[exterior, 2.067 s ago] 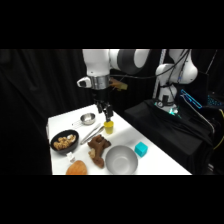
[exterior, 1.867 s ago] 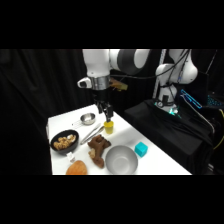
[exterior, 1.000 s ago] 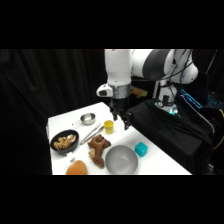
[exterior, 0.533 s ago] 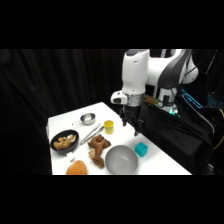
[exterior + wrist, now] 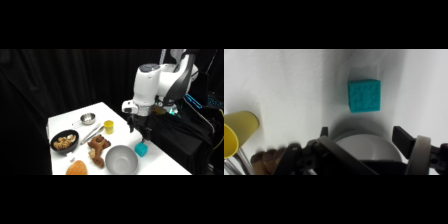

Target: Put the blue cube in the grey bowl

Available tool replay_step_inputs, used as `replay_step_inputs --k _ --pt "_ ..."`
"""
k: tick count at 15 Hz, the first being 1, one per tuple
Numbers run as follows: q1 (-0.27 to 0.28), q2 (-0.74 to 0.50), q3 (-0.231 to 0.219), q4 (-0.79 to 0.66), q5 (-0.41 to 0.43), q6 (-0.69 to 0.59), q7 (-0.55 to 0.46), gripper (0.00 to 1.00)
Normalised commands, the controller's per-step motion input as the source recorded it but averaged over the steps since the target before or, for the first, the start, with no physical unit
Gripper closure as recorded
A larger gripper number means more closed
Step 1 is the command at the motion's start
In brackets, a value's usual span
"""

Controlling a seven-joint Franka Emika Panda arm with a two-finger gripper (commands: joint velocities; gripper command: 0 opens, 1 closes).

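On the tabletop [image 5: 155, 155], blue cube [image 5: 364, 96] sits flat, no long axis, just beside grey bowl [image 5: 121, 160]. Hand [image 5: 139, 131] above it, released, fingers spread, holding nothing.

A lab: black curtains [image 5: 75, 85] surround the robot's white table [image 5: 165, 162].

Teal-blue cube [image 5: 364, 96], matte grey bowl [image 5: 121, 160], yellow cup [image 5: 108, 126], white table [image 5: 67, 122], black food bowl [image 5: 64, 141].
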Motion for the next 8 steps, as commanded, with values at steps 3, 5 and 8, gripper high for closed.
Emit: replay_step_inputs --k 3,5,8 --pt "0.103 0.24 -0.040 -0.03 -0.313 0.35 0.37 0.00" --pt "0.169 0.20 -0.122 0.01 -0.294 0.28 0.35 0.00" --pt "0.219 0.19 -0.207 0.03 -0.271 0.27 0.35 0.00"
